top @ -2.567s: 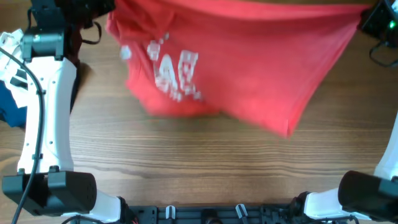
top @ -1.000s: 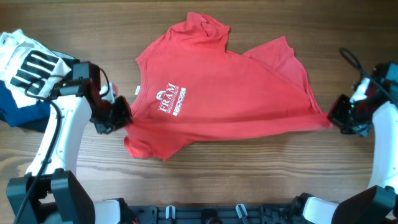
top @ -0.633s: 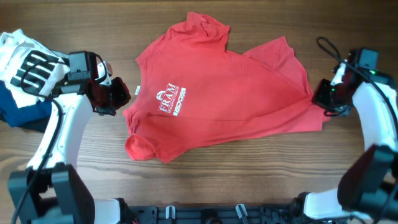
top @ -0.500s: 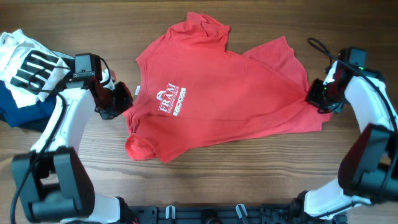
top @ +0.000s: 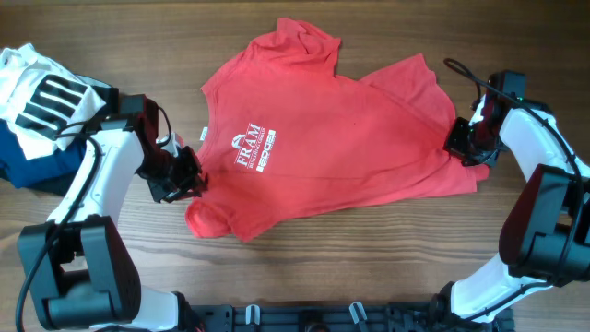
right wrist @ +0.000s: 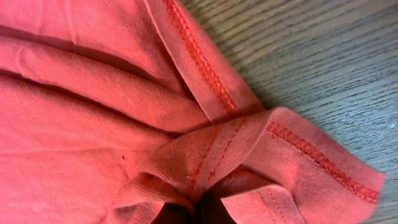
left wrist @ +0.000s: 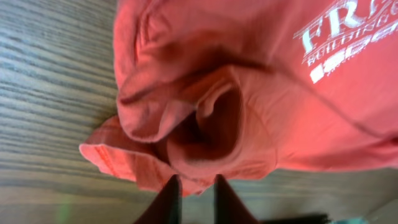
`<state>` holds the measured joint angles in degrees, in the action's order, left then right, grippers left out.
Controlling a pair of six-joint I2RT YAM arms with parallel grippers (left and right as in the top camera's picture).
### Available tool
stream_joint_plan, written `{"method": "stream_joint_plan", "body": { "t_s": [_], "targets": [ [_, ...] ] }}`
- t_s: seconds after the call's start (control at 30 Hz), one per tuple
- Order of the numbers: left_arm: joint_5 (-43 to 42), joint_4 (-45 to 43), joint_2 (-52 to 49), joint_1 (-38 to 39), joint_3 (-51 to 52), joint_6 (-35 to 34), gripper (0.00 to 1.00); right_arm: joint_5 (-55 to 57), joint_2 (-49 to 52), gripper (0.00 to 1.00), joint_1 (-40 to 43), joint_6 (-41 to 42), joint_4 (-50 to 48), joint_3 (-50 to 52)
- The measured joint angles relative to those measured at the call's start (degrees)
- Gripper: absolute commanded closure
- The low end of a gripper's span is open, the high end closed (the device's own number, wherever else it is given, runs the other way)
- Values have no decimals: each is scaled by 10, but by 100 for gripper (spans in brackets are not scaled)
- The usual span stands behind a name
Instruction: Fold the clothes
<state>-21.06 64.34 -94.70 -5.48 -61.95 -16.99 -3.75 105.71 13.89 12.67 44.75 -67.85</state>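
A: Logging largest first: bench [top: 369, 249] carrying red T-shirt [top: 350, 138], lettering up, lying mid-bench, stretching long-ways left to right between both arms.

B: Confirming. Placing left claw [top: 189, 175] at the crumpled sleeve near the collar end, with cloth lying to its right. Placing right claw [top: 458, 148] at the hem corner, with cloth lying to its left.

A: Reading right claw as pinched together on that hem corner, going by the wrist view.

B: Seeing left fingers [left wrist: 166, 196] slightly apart; failing to tell whether gripping cloth. Getting neither from overhead.
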Motion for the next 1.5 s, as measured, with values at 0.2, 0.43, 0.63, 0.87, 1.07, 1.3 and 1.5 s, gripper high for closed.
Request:
{"method": "stream_joint_plan", "body": {
  "t_s": [0.2,0.43,0.63,0.87,1.07,1.3,1.5],
  "targets": [
    [36,-18,2,19,14,-5,52,2,0,96,0,1,12,0],
    [62,-97,2,41,51,-12,63,2,0,96,0,2,15,0],
    [63,-106,2,93,52,-15,96,2,0,96,0,1,19,0],
    [60,-85,11,110,50,-19,96,4,0,96,0,1,24,0],
    [50,-218,83,80,-12,-37,96,4,0,96,0,1,23,0],
    [47,-315,65,70,-25,-52,96,4,0,96,0,2,11,0],
    [47,-338,-25,70,-25,-55,96,4,0,96,0,2,8,0]
  ]
}}
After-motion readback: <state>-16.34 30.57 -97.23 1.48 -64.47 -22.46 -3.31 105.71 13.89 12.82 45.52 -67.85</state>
